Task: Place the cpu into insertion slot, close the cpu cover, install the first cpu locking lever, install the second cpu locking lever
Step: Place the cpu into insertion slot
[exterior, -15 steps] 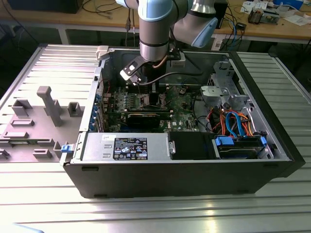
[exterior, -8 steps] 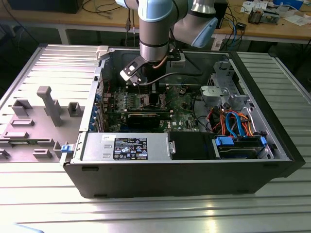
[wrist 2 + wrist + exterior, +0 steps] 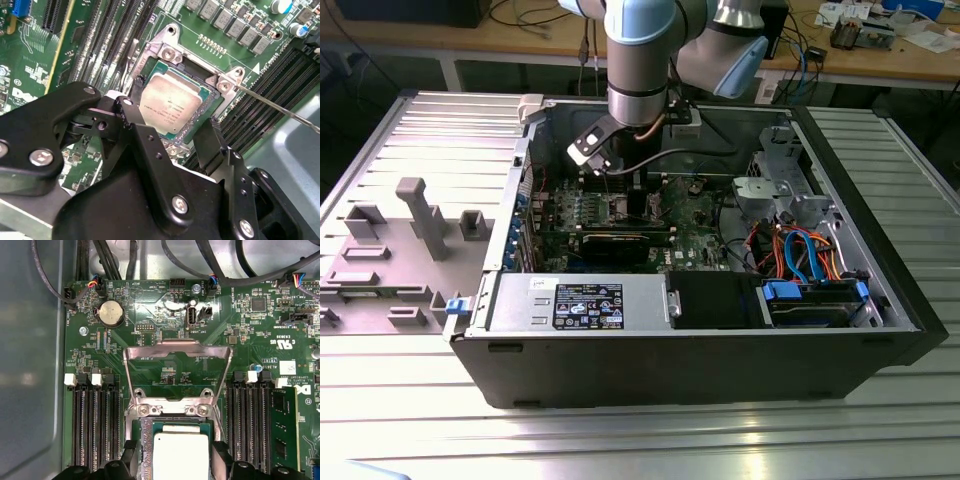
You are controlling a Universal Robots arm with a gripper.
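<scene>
While the gripper (image 3: 174, 445) straddles it with fingers spread and not pinching, the cpu (image 3: 170, 102) lies in the insertion slot (image 3: 195, 74), mid-motherboard (image 3: 150, 305) between the memory slots (image 3: 95, 425).
The cpu cover (image 3: 177, 346) stands raised on its hinge, and a locking lever (image 3: 280, 107) is swung clear. Placement looks all but done. Judgement: the chip wants to sit flat and square in the frame, green rim even all round. No downward push, no sideways drag across the contacts.
</scene>
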